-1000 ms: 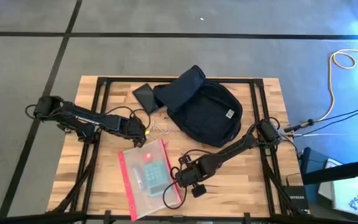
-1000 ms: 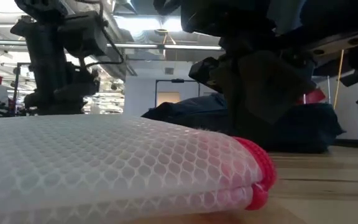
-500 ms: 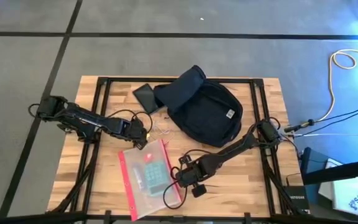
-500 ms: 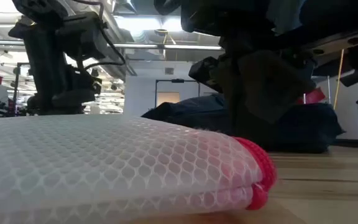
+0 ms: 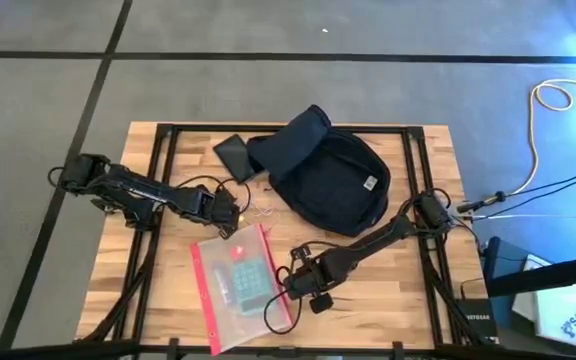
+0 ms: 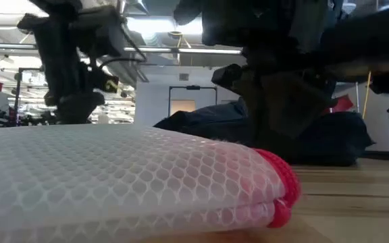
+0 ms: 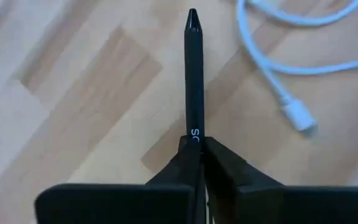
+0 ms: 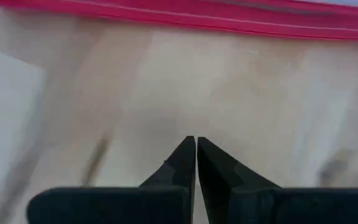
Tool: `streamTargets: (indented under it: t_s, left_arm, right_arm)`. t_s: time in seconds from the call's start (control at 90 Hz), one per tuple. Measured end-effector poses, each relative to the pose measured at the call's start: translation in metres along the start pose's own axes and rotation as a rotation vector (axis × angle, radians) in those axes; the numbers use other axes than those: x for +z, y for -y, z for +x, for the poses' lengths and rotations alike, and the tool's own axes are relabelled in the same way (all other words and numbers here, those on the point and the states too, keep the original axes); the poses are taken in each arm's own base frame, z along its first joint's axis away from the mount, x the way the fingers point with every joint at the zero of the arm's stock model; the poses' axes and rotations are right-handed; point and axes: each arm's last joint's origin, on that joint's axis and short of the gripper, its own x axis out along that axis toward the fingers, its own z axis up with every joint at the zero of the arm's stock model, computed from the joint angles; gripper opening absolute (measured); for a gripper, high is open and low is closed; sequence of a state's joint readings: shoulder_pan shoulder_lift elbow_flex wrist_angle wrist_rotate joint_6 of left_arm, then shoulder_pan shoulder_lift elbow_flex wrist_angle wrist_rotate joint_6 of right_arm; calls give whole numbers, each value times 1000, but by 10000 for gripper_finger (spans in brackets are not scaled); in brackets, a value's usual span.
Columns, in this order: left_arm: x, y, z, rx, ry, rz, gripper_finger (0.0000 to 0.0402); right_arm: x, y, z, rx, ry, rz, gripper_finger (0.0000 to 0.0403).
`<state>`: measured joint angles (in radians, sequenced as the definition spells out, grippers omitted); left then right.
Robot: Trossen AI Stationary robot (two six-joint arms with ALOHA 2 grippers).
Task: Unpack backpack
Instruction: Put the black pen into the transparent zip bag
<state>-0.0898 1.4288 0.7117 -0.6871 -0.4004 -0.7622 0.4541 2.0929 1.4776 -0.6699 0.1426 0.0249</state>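
A grey floor crossed by dark lines surrounds the pale wooden table (image 5: 418,290), its planks showing clear grain; on its far half lies the backpack (image 5: 328,175), a large, soft, dark navy rounded shape with a small white logo, its top flap slumped toward the far edge. Unpacking looks well along (several things already lie outside the bag): a clear mesh pouch (image 5: 240,285) with red edging, honeycomb-textured in the low view, sits near the front; a flat dark rectangular case (image 5: 234,153) touches the bag's flap; a thin white cable (image 7: 272,74) curls on the wood between them. Whether anything is left inside the bag cannot be seen. The left gripper (image 7: 194,144) hangs near the cable, its fingers clamped on a slim black pen (image 7: 193,68), smooth and pointed, apparently about to be set down; the right gripper (image 8: 196,152), fingers together and empty, hovers just beside the pouch's red edge.
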Motion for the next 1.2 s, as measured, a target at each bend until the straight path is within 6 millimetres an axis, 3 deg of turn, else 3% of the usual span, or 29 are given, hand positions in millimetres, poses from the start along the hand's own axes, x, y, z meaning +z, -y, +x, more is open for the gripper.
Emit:
streamTargets:
  t_s: [0.078,0.189,0.3,0.389,0.556,0.644,0.756,0.867,1.044,1.2]
  left_arm:
    - [6,6,-10,-15,27,41,0]
    - [13,19,-27,-46,106,77,0]
    - [14,33,-44,-39,238,59,0]
    - [9,46,-53,-59,368,33,0]
    - [9,74,-76,-196,612,51,0]
    - [12,88,-92,-286,748,97,0]
    - [16,103,-108,-359,908,160,0]
    - [19,119,-112,-395,1035,230,0]
    - [16,146,-96,-468,1221,263,0]
    - [12,149,-85,-504,1341,218,0]
  right_arm:
    - [-2,1,-7,-182,-8,-23,0]
    - [-13,13,-30,-572,3,49,0]
    - [-39,20,-45,-685,90,125,0]
    - [-61,20,-52,-644,321,204,0]
    - [-103,19,-52,-309,982,212,1]
    - [-121,22,-57,-241,1204,265,1]
    - [-125,23,-56,-219,1233,297,13]
    - [-112,23,-67,-184,1305,267,45]
    - [-93,23,-83,-176,1394,193,112]
    - [-91,23,-88,-188,1431,190,167]
